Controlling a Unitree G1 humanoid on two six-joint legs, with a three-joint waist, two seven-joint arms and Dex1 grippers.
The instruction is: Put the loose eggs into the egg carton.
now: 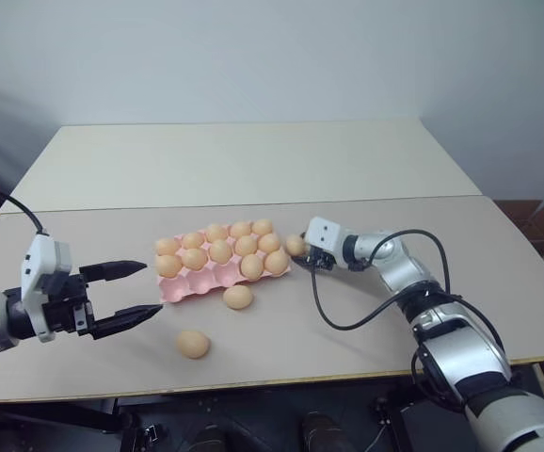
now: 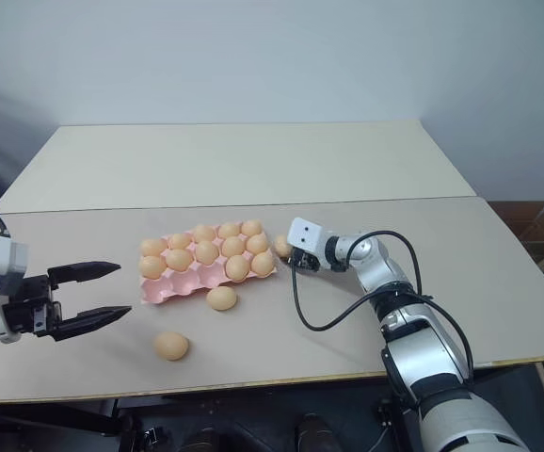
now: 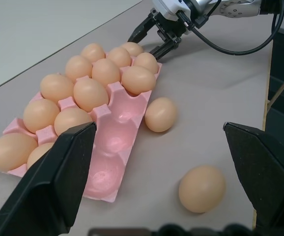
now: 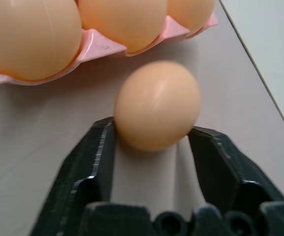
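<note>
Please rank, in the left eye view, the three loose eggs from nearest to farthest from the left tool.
1. The front egg, on the table just right of the left tool.
2. The middle egg, against the carton's front edge.
3. The far egg, right of the carton, between the right tool's fingers.

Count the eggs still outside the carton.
3. One egg between the right gripper's fingers, beside the carton's right end; one by its near edge; one nearer the robot on the table, by the open left gripper.
</note>
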